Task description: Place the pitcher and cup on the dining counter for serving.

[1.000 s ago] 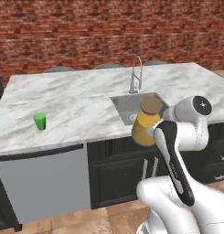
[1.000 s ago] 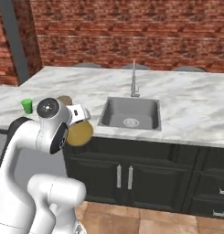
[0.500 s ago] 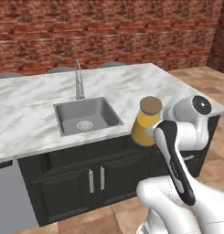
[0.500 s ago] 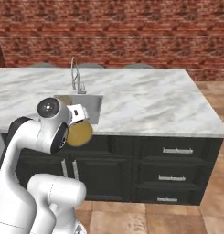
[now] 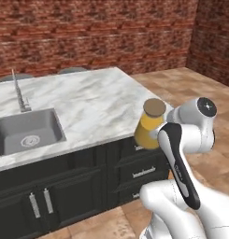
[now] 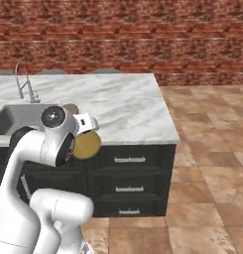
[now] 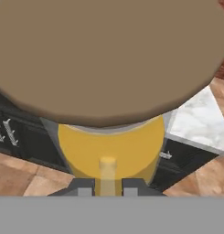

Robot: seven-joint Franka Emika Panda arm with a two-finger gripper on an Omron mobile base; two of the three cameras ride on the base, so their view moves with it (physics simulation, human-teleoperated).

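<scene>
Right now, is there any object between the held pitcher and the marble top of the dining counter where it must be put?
Nothing visible does. The pitcher hangs in the gripper just off the counter's front edge, and the nearest stretch of the dining counter is bare marble; the sink lies farther left.

Red brick wall [image 5: 88,37] running behind marble surface [image 5: 92,105], turning corner at far right. Steel sink [image 5: 25,133] sitting recessed in surface, arched faucet [image 5: 20,91] standing just behind sink. Dark cabinets [image 6: 130,173] with drawers and silver handles sitting under surface. Terracotta tile floor [image 6: 212,163] spreading right of surface, even light falling.
</scene>
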